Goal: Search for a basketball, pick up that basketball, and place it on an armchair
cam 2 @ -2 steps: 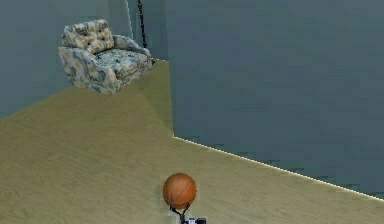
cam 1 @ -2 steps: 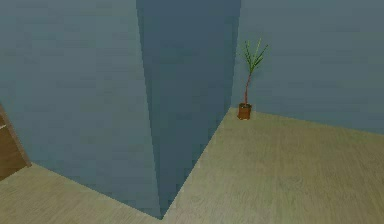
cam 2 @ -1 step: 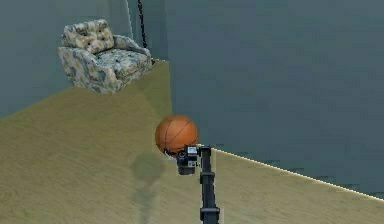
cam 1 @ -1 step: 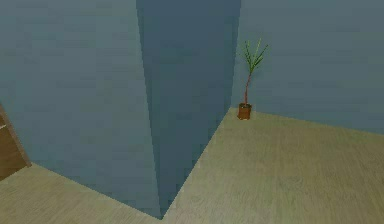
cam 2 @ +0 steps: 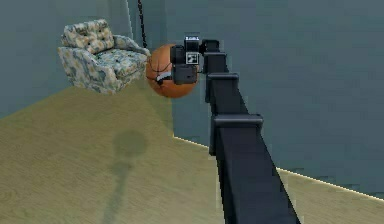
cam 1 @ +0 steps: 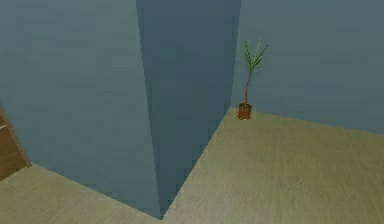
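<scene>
In the arm side view an orange basketball (cam 2: 166, 86) hangs at the far end of my arm, well above the floor, and my gripper (cam 2: 168, 72) holds it. The arm's dark bar rises from the bottom edge, with the two white marked squares (cam 2: 190, 50) just right of the ball. A floral-patterned armchair (cam 2: 100, 55) stands at the upper left against the blue wall, its right arm close to the ball. I cannot tell whether the ball touches the chair.
In the forward view a blue wall corner (cam 1: 160, 150) juts out close ahead at centre. A thin potted plant (cam 1: 247, 85) stands on the floor at the far wall. A brown wooden piece (cam 1: 8, 150) shows at the left edge. Tan floor stretches to the right.
</scene>
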{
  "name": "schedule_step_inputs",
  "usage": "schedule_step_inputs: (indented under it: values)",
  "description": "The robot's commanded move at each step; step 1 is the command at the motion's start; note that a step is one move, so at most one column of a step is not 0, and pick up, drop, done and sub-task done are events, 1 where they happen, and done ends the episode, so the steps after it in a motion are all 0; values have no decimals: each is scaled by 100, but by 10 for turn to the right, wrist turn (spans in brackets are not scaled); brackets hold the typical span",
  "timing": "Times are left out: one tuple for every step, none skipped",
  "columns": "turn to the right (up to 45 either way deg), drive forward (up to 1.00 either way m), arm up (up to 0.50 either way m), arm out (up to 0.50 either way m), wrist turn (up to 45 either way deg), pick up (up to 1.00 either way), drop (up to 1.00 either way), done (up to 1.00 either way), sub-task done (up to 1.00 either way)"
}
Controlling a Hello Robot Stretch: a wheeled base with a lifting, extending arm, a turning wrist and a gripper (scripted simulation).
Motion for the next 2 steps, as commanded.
schedule_step_inputs:
  values:
    - [0, 0, 0, 0, -450, 0, 0, 0, 0]
    - [0, 0, 0, 0, -450, 0, 0, 0, 0]
